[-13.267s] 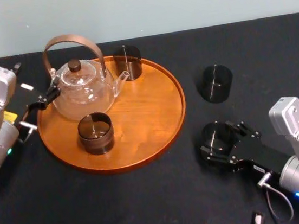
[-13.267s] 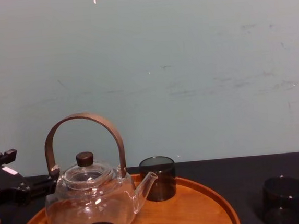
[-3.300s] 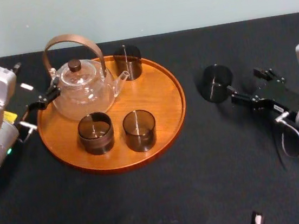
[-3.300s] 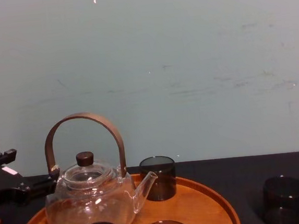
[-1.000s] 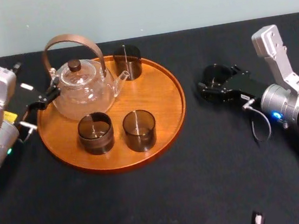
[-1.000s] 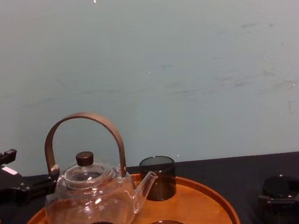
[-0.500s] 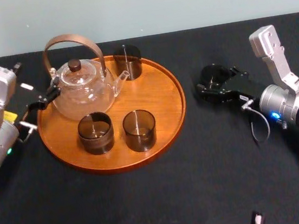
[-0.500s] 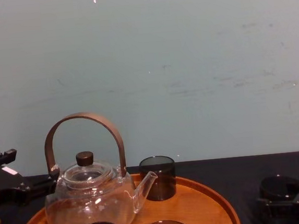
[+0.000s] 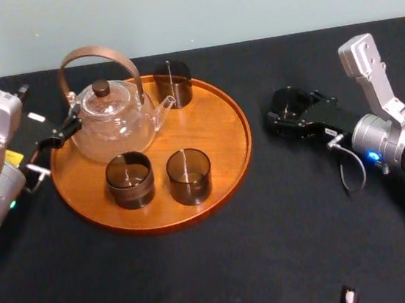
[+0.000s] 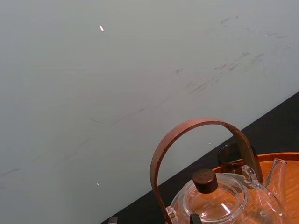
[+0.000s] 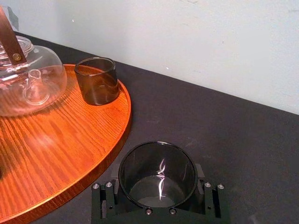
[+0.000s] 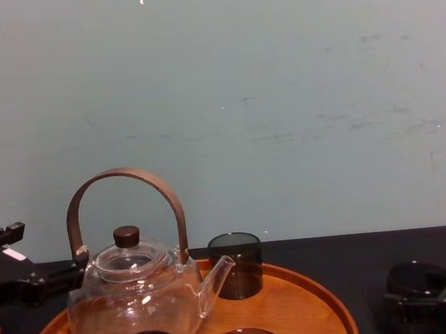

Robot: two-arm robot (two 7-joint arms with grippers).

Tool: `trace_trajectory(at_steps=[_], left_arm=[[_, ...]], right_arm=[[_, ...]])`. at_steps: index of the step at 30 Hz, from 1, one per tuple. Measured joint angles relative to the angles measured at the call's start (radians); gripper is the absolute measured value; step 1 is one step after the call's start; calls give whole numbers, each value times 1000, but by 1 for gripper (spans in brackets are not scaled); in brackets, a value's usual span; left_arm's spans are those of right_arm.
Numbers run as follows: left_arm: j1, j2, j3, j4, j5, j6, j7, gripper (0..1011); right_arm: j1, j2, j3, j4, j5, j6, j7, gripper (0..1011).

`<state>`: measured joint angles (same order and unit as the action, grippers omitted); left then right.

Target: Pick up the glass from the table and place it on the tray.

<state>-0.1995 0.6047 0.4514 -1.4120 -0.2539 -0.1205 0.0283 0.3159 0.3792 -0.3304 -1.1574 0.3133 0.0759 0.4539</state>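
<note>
A dark smoky glass (image 9: 289,101) stands on the black table (image 9: 202,270), to the right of the round wooden tray (image 9: 211,132). My right gripper (image 9: 285,114) is shut on the glass. In the right wrist view its fingers (image 11: 103,201) press both sides of the glass (image 11: 157,164), close to the tray's rim (image 11: 122,135). The chest view shows the glass (image 12: 417,276) at the lower right. My left gripper (image 9: 58,131) is parked open at the tray's left edge, beside the teapot.
On the tray stand a clear glass teapot (image 9: 110,122) with a brown arched handle and three dark tumblers: one at the back (image 9: 173,83) and two at the front (image 9: 129,180) (image 9: 188,175). A small object (image 9: 347,299) lies at the table's front edge.
The right gripper and the glass shifted a little left and back earlier and are now still. Earlier, the right gripper brought another glass from the table onto the tray's front.
</note>
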Motion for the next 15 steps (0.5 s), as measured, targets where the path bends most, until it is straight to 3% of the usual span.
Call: trace_trajectory(at_steps=[15], left_arm=[[0,0,0,0,0,0,0,1001]], right_arm=[[-1,0,1,-1,0,-1,0,905]])
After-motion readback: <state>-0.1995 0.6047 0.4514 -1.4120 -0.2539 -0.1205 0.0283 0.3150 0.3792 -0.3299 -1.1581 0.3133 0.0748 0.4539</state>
